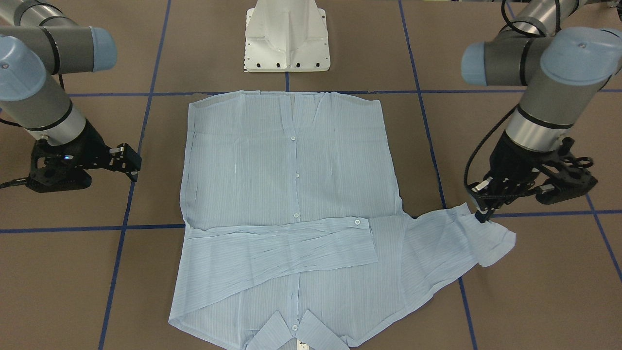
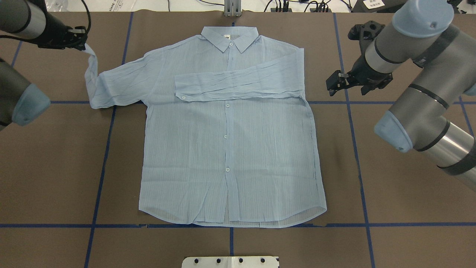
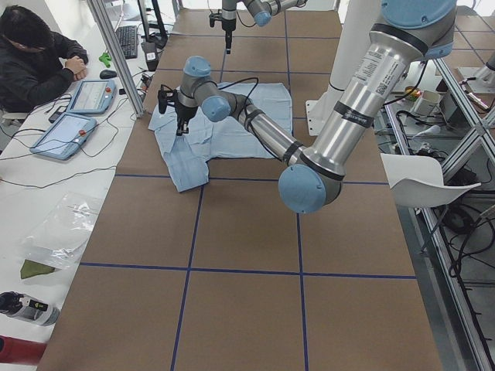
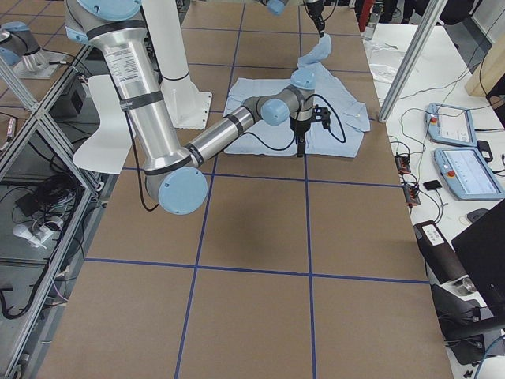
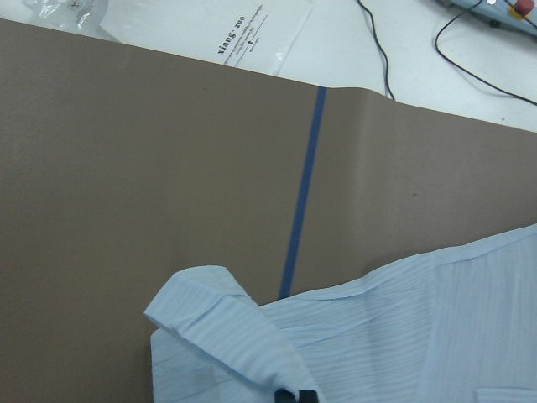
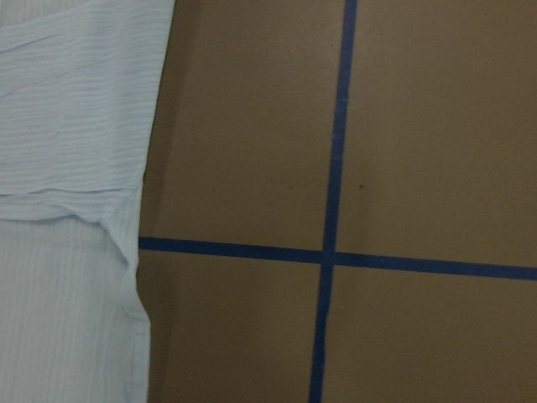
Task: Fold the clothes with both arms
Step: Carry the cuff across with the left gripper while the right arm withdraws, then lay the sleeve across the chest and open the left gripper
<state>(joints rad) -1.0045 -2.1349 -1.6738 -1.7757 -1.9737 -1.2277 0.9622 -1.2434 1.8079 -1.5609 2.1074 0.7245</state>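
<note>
A thin pale-blue striped long-sleeved shirt (image 2: 260,156) lay spread flat, front side up, on the brown table surface (image 2: 55,167) crossed by dark-blue tape lines (image 2: 103,156). Its pointed collar (image 2: 230,37) lay at the table edge far from the robot and its hem toward the white pedestal base (image 1: 286,39). Small white buttons (image 2: 225,136) ran down the closed front.

The sleeve on the robot's right side (image 2: 238,85) was laid across the chest, its buttoned cuff ending well past the placket. The other sleeve (image 2: 111,85) stretched outward from the shoulder, and its end rose off the table.

The black two-finger left gripper (image 2: 81,41) was clamped on that raised cuff (image 5: 210,311), which curled over in the left wrist view, with the dark fingertips (image 5: 298,396) just visible at the bottom edge of that view.

The black two-finger right gripper (image 2: 334,82) hung over bare table just beside the shirt's shoulder edge, apart from the cloth and holding nothing. Whether its jaws stood parted or together could not be made out. Its wrist camera showed only the shirt's edge and a crossing of tape lines.
</note>
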